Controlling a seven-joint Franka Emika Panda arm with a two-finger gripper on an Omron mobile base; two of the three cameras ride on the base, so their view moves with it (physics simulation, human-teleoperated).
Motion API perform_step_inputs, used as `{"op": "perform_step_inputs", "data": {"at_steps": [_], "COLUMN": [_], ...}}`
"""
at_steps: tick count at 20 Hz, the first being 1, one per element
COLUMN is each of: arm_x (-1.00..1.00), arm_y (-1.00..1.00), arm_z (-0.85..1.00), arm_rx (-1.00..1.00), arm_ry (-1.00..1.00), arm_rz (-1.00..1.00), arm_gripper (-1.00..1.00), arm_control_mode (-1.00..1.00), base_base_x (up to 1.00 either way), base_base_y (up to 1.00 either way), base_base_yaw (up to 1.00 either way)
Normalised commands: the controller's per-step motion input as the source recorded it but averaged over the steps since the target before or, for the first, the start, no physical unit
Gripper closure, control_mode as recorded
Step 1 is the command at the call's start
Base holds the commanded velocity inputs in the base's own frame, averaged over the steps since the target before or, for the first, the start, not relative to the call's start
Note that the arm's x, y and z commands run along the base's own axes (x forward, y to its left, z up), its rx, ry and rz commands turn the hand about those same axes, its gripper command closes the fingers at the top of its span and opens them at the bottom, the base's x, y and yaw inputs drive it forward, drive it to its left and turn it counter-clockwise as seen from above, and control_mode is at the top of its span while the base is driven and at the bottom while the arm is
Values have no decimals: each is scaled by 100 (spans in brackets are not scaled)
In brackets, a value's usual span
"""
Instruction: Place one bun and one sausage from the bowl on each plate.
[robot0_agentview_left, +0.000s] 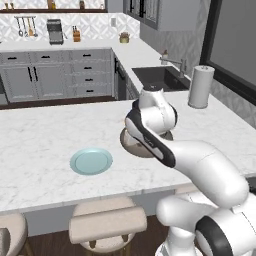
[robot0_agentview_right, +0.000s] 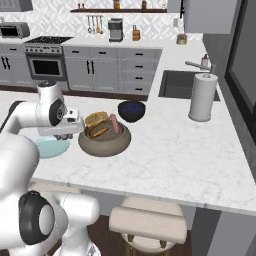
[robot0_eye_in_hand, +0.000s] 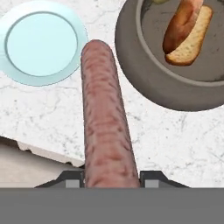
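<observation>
Sausage (robot0_eye_in_hand: 106, 118) filled the middle of the hand view, one reddish-brown link running lengthwise away from the camera, its near end clamped between the two dark fingertips (robot0_eye_in_hand: 73, 180) of the gripper (robot0_eye_in_hand: 111, 180). The gripper (robot0_agentview_right: 64, 131) was thus clenched on that one sausage, hanging over the white marble counter (robot0_agentview_right: 190, 155) between the pale blue plate (robot0_eye_in_hand: 41, 41) and the bowl (robot0_eye_in_hand: 148, 83).

One pale blue plate (robot0_agentview_left: 91, 161) lay bare on the counter, near its front edge in the left base view. From the right base view the same plate (robot0_agentview_right: 50, 147) peeked out just beside the arm, a little apart from the bowl. I could make out no more than this one plate.

One wide brown-grey bowl (robot0_agentview_right: 104, 142) stood near the middle of the counter. In the right base view it held one bun (robot0_agentview_right: 96, 119) at the back, one sausage (robot0_agentview_right: 115, 124) leaning on the far side, and another bun (robot0_agentview_right: 99, 132) with what looked like a sausage lying on it. The hand view showed that bun (robot0_eye_in_hand: 192, 41) and the sausage (robot0_eye_in_hand: 180, 27) resting together inside the bowl.

One dark blue bowl (robot0_agentview_right: 131, 110) sat just behind the big bowl, and one paper towel roll (robot0_agentview_right: 202, 97) stood upright beside the sink (robot0_agentview_right: 175, 85). One padded stool (robot0_agentview_right: 148, 222) stood below the counter edge in the right base view.
</observation>
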Motion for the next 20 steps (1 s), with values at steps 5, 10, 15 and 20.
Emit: {"op": "perform_step_inputs", "data": {"at_steps": [5,10,15,20], "arm_x": [35,35,22,48], "arm_y": [99,84,72,73], "arm_z": [-39,-73,-56,-34], "arm_rx": [7,9,5,0], "arm_ry": [7,4,0,0], "arm_rz": [0,-1,-6,-11], "arm_gripper": [100,100,100,100], "arm_control_mode": [-100,-100,-100,-100], "base_base_x": [0,0,0,0], "base_base_y": [0,0,0,0], "base_base_yaw": [0,0,0,0]}}
